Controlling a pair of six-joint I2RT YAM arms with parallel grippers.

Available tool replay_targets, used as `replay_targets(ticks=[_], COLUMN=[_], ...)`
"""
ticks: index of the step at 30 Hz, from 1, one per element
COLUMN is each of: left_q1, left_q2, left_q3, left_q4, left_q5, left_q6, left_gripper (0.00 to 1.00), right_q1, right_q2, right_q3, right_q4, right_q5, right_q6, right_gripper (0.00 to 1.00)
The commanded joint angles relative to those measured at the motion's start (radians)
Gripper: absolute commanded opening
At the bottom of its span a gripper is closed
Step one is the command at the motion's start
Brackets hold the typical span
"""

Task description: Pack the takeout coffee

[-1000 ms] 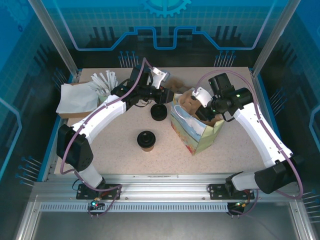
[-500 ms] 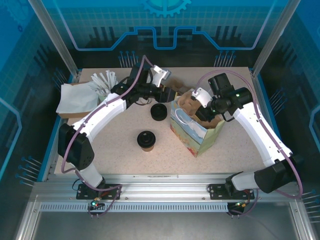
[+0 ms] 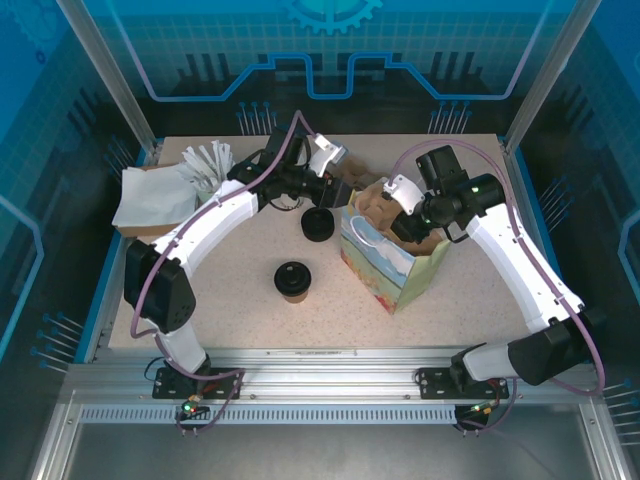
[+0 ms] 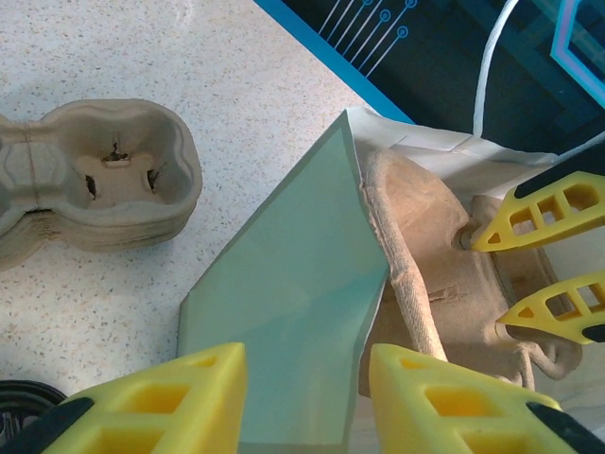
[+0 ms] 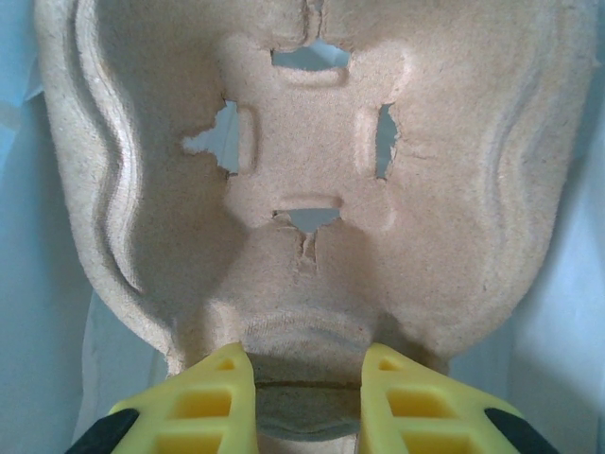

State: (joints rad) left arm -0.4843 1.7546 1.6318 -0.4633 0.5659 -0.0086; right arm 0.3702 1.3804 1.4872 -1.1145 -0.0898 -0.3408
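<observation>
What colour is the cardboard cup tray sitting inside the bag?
Light brown; the tray shows best in the right wrist view.

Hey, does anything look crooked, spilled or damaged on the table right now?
The paper bag stands skewed, one wall creased at the mouth. The cup carrier inside it lies tilted, pinched by the right gripper. Nothing looks spilled.

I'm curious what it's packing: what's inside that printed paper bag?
A brown moulded-pulp cup carrier, its middle pinched by the jaws of the right gripper. It covers the floor of the printed paper bag, so anything beneath is hidden.
</observation>
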Motion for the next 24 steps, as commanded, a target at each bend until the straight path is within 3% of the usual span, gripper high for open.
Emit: replay_targets(ticks=[1,12,24], left_q1=[0.009,0.009,0.009], left_q2=[0.032,0.019,-0.057], left_q3=[0.036,-0.011,-0.122], left_q4=[-0.036,0.036,0.155], left_q5=[-0.017,-0.067,-0.14], left_q6=[0.014,-0.048,-0.128], left_gripper=[0.35,0.16,0.02], right_q1=[-0.007,-0.007,-0.007], right_q2=[0.0,-0.021,-0.041], right_q3=[0.02,0.002,-0.013], right_q4=[-0.049,-0.049,-0.047], right_q5=[-0.004,0.001,-0.011], right_q6=[0.006,0.01,0.015], right_gripper=[0.23,0.23,0.23])
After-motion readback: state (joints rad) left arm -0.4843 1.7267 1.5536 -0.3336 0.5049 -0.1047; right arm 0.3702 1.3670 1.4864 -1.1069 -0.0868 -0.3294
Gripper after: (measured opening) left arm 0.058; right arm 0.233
